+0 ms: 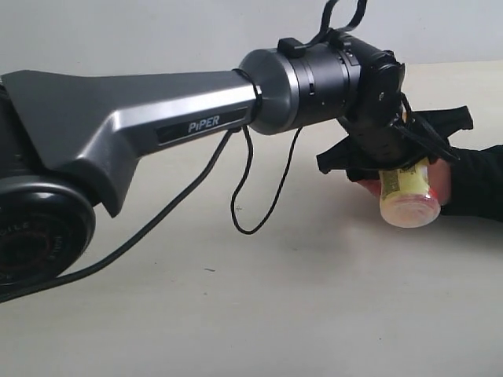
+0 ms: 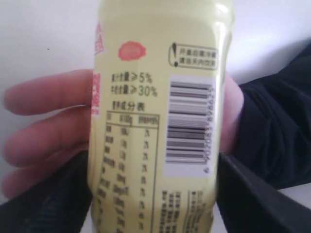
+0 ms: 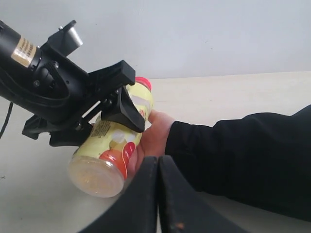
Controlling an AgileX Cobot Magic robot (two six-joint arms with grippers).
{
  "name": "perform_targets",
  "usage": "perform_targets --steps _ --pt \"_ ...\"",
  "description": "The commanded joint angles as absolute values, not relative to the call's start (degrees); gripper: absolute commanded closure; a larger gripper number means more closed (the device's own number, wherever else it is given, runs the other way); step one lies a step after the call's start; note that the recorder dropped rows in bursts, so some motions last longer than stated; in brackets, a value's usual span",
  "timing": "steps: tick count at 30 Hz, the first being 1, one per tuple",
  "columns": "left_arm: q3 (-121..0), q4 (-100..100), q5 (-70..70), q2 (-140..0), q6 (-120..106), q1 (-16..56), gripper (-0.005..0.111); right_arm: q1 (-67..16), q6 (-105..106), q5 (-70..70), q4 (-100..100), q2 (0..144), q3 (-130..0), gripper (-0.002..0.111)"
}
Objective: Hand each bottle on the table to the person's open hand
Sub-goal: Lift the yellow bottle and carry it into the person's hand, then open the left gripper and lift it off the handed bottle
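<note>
The yellow bottle (image 1: 409, 200) with a red cap lies on its side in the person's open hand (image 1: 446, 177), well above the table (image 1: 275, 306). My left gripper (image 1: 401, 153) is shut on it, with one black finger on each side of its label. The left wrist view shows the bottle (image 2: 155, 97) close up between my left gripper's (image 2: 155, 194) fingers, and the hand (image 2: 43, 121) behind it. In the right wrist view the bottle (image 3: 109, 150) rests against the palm (image 3: 155, 133). My right gripper (image 3: 156, 162) is shut on nothing, near that hand. The other bottles are out of view.
The person's black sleeve (image 1: 481, 181) reaches in from the right. A loose black cable (image 1: 251, 196) hangs in a loop under the left arm, just above the tabletop. A plain pale wall (image 3: 194, 34) stands behind the table.
</note>
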State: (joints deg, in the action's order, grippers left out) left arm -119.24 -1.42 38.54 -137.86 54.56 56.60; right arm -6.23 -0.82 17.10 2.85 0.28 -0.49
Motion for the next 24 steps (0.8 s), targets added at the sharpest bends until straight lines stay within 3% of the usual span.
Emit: perform_targets --steps 1,4,9,13,16,24 --pt "-119.46 -1.81 37.34 -138.51 54.4 56.55 0.104 -5.95 -0.6 16.64 2.94 0.0 -0.34 0.108" --pt "-119.46 -1.81 37.02 -138.51 54.29 56.45 0.088 -5.95 -0.6 16.64 2.94 0.0 -0.34 0.108" --pt "-119.46 -1.65 36.8 -138.4 54.02 56.45 0.046 -5.95 -0.6 16.64 2.94 0.0 -0.34 0.108" --pt "-119.46 -1.44 36.71 -138.4 53.03 56.35 0.021 -5.95 -0.6 16.64 2.79 0.0 -0.34 0.108" --pt "-119.46 -1.44 36.67 -138.4 51.44 56.09 0.014 -5.95 -0.6 16.64 2.79 0.0 -0.34 0.108" --pt "-119.46 -1.6 38.75 -136.03 48.07 55.04 0.013 -5.95 -0.6 16.64 2.79 0.0 -0.34 0.108"
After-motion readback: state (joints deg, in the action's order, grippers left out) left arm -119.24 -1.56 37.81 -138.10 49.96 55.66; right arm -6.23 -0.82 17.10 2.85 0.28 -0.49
